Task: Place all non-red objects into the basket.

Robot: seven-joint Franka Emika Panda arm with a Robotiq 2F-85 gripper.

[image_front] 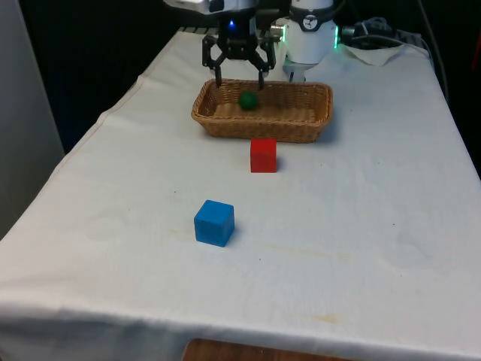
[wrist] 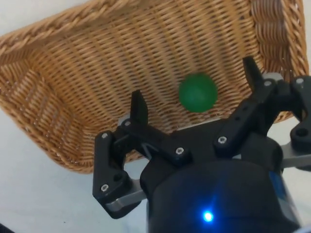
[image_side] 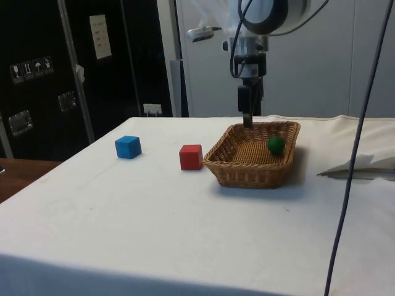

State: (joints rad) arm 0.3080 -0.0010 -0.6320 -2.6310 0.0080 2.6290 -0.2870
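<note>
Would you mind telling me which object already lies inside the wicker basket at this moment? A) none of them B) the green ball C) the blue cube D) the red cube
B: the green ball lies inside the basket beneath the open gripper, while the red cube and the blue cube sit on the cloth outside it.

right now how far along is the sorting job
Done: the green ball lies inside the wicker basket. In hand: nothing; the tool hangs open above the basket. Left: the blue cube sits on the white cloth, apart from the basket. The red cube should stay out.
</note>
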